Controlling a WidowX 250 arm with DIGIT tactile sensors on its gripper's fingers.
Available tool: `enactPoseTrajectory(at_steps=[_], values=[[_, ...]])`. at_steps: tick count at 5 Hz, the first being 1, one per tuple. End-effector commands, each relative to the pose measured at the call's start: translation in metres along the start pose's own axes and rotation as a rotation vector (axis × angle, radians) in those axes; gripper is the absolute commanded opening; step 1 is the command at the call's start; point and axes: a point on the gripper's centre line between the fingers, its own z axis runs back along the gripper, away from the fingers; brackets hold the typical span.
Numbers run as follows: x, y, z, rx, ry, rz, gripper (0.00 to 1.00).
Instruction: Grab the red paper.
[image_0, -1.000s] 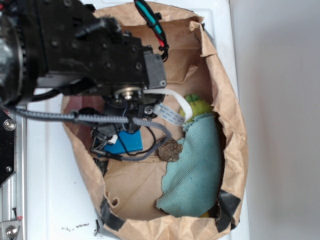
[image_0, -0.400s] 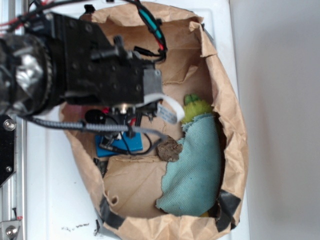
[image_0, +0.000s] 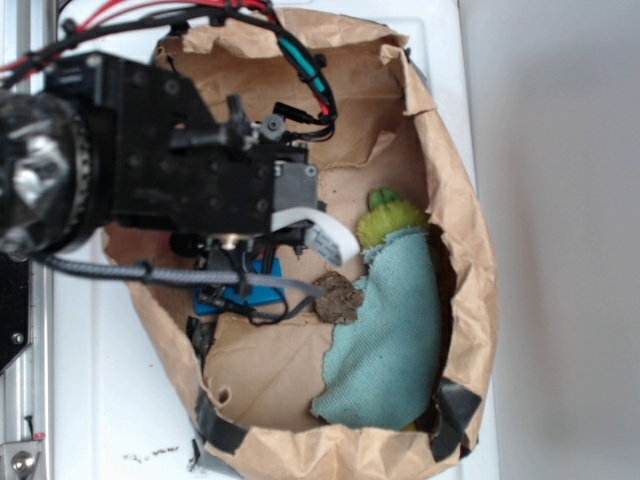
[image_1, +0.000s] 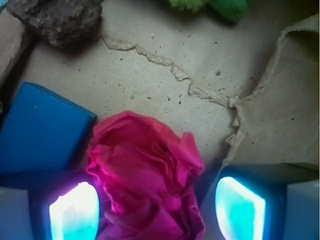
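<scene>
The red paper (image_1: 147, 175), a wrinkled bright red wad, lies on the brown bag floor in the wrist view. My gripper (image_1: 156, 212) is open and straddles it. The left fingertip (image_1: 74, 212) is against the wad's edge. The right fingertip (image_1: 239, 207) stands a little apart from it. The flat blue block (image_1: 40, 130) lies just left of the wad. In the exterior view the black arm (image_0: 190, 180) covers the wad and the jaws, and only part of the blue block (image_0: 245, 297) shows beneath it.
All of this lies inside a brown paper bag (image_0: 460, 200) standing open upward on a white surface. A small brown lumpy wad (image_0: 338, 297) (image_1: 57, 20), a teal cloth (image_0: 385, 340) and a green plush thing (image_0: 392, 218) lie to the right. Torn paper edges (image_1: 170, 65) cross the floor.
The arm has shifted left and lower over the bag's left side. It now covers more of the blue block.
</scene>
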Motion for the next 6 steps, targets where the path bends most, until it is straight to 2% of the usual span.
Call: enactPoseTrajectory(at_steps=[1, 3, 4, 5, 6], values=[[0.003, -0.004, 0.002, -0.006, 0.005, 0.022, 0.0], [0.008, 0.001, 0.003, -0.015, 0.017, 0.045, 0.0], [0.014, 0.009, 0.011, -0.06, 0.041, 0.075, 0.0], [0.028, 0.028, 0.042, -0.11, 0.021, 0.194, 0.0], [0.04, 0.041, 0.074, -0.135, -0.017, 0.282, 0.0]])
